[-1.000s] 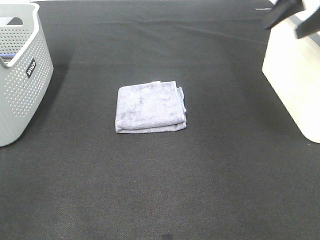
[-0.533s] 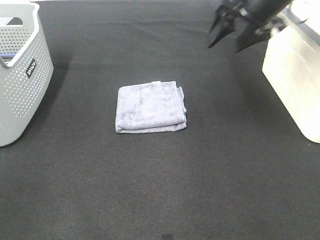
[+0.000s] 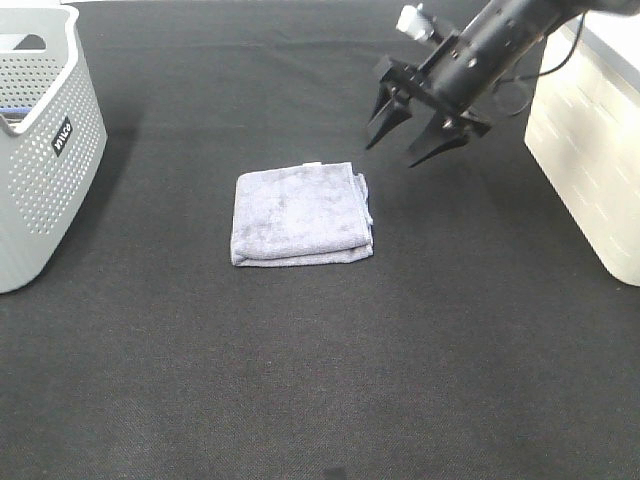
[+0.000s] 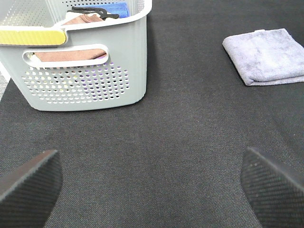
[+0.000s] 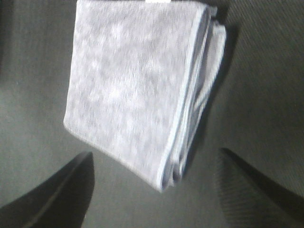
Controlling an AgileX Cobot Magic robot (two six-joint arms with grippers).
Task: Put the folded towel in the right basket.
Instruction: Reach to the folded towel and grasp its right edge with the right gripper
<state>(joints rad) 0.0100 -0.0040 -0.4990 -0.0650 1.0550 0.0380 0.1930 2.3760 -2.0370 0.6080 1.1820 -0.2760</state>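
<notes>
The folded grey-lilac towel lies flat on the black table, near the middle. It also shows in the left wrist view and fills the right wrist view. My right gripper is open and empty, hovering above and to the right of the towel's far right corner; its dark fingertips frame the towel in the right wrist view. The white right basket stands at the right edge. My left gripper is open and empty over bare table, out of the exterior view.
A grey perforated basket stands at the left edge; in the left wrist view it holds brown and blue cloths. Black cloth covers the table.
My right arm has swung from above the right basket leftward and down toward the towel, gripper open. The towel and left arm have not moved.
</notes>
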